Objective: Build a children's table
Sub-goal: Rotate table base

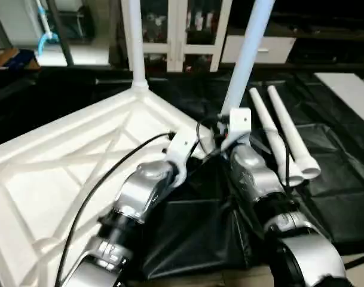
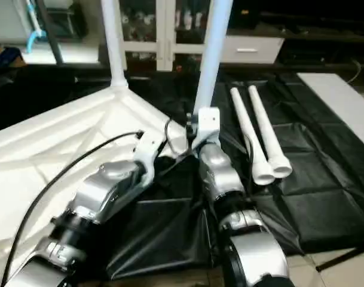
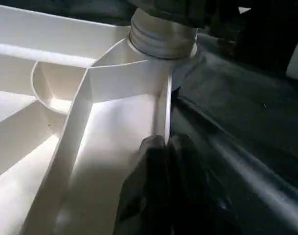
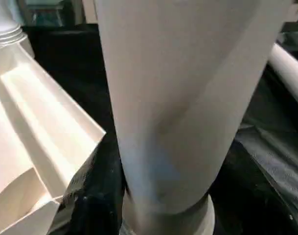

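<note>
A black sheet covers a work table, and on it lie the white table top, ribbed underside up, at the left, two loose white legs side by side and touching at the right, and a white flat board at the far right.

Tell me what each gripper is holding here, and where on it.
The left gripper pinches the table top by its side rim, near a corner socket. The right gripper seems to hold an upright leg near its lower end, though its fingers are hidden.
</note>
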